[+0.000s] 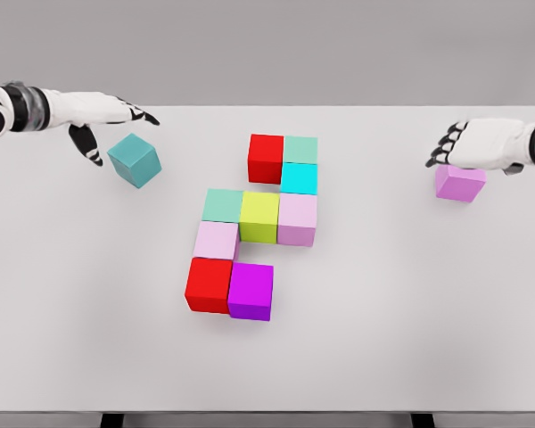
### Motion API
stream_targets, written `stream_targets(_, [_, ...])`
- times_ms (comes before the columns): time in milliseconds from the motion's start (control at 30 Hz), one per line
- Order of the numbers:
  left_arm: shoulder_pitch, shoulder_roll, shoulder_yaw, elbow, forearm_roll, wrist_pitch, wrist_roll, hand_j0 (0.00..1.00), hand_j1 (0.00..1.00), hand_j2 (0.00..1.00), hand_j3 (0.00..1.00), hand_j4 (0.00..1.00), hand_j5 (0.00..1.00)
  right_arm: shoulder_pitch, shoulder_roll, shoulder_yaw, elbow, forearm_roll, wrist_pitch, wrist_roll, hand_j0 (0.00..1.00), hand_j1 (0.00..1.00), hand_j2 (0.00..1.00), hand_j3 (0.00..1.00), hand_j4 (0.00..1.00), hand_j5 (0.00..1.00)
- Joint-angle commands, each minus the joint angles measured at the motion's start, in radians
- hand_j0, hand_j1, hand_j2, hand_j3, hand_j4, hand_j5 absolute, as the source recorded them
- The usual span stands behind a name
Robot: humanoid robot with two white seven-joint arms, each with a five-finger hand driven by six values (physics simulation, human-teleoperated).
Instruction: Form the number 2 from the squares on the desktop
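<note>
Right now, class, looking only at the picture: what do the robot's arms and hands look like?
Both arms are smooth white shells with dark grey and black bands at the joints near the picture's edges. The left hand and right hand are white with black fingertips and finger segments. No cables or markings show.

1. Nine cubes clustered mid-table [410, 312]: red cube [266, 158], mint cube [300, 149], cyan cube [299, 178] at far end.
2. Far left, left hand [98, 120] spread just beside teal cube [135, 160], tilted.
3. Far right, right hand [471, 143] resting over pink cube [459, 183], fingers curled.
</note>
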Motion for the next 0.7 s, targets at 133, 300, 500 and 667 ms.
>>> stream_targets(133, [0.000, -0.064, 0.002, 0.082, -0.037, 0.002, 0.000, 1.00, 1.00, 1.00, 1.00, 1.00, 1.00, -0.009, 0.005, 0.015, 0.025, 0.032, 0.002, 0.000, 1.00, 1.00, 1.00, 1.00, 1.00, 1.00])
stream_targets(300, [-0.005, -0.088, 0.002, 0.125, -0.063, 0.002, 0.000, 1.00, 1.00, 1.00, 1.00, 1.00, 1.00, -0.011, 0.022, 0.018, 0.041, 0.032, 0.002, 0.000, 1.00, 1.00, 1.00, 1.00, 1.00, 1.00])
stream_targets(500, [-0.008, -0.088, 0.003, 0.127, -0.072, 0.002, 0.000, 1.00, 1.00, 1.00, 1.00, 1.00, 1.00, -0.014, 0.042, 0.049, 0.043, 0.029, 0.002, 0.000, 1.00, 1.00, 1.00, 1.00, 1.00, 1.00])
stream_targets(667, [-0.008, -0.094, 0.003, 0.127, -0.080, 0.002, 0.000, 0.97, 0.97, 0.97, 0.97, 0.97, 0.97, -0.020, 0.056, 0.083, 0.057, 0.032, 0.002, 0.000, 1.00, 1.00, 1.00, 1.00, 1.00, 1.00])
